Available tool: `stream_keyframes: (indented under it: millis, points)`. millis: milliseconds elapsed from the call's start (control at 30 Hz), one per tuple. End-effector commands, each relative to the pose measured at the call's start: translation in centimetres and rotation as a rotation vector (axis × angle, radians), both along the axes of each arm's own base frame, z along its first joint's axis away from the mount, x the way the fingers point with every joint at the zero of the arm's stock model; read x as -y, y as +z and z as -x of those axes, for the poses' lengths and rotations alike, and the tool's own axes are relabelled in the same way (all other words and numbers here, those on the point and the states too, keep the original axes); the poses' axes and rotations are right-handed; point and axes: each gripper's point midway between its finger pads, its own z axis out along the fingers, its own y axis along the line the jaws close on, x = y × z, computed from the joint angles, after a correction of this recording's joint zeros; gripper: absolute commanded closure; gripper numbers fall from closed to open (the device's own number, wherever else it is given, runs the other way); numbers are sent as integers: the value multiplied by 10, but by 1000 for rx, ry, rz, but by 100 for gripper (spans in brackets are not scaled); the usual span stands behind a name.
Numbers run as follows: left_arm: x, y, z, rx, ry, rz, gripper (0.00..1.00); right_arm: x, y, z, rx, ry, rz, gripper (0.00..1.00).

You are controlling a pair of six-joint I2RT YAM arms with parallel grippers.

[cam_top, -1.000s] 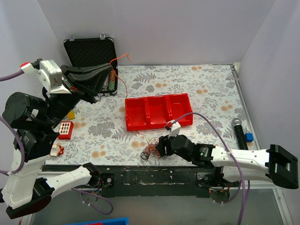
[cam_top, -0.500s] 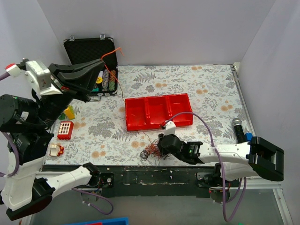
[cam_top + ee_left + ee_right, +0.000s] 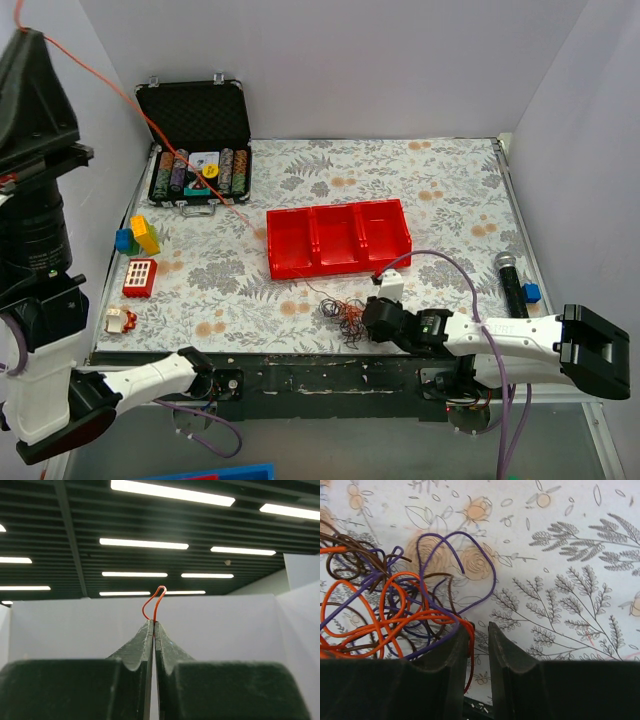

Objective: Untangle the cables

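no readable text, no legible labels or numbers

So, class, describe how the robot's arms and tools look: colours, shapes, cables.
The left arm and right arm have white links and black joints, with lilac cables running along them. The left tool and right tool each have two dark fingers tapering to thin tips.

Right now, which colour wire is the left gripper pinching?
The orange wire: its loop pokes out above the shut left gripper. The purple wire and brown wire lie on the table.
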Motion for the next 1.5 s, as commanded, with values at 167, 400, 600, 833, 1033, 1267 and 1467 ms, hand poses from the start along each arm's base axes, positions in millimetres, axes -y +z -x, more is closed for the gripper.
stream_keyframes:
  millis: [167, 400, 600, 833, 1033, 1267, 1467]
  points:
    - [-54, 45, 37, 229, 240, 159, 100, 41, -27, 17, -92, -128, 80, 71]
    - [-54, 57, 28, 229, 300, 163, 100, 43, -25, 19, -90, -138, 72, 69]
    - [-11, 22, -1, 126, 175, 17, 100, 27, 2, 10, -26, -106, 9, 62]
    - [22, -9, -18, 71, 120, -126, 100, 12, 38, 1, 43, -71, -64, 38]
    - [40, -26, -30, 66, 100, -169, 100, 0, 64, -2, 97, -17, -151, 33]
    - [53, -34, -44, 52, 87, -182, 100, -1, 89, -4, 145, -7, -240, 35]
    - [71, -44, -64, 34, 79, -192, 100, 3, 88, -4, 145, -18, -239, 37]
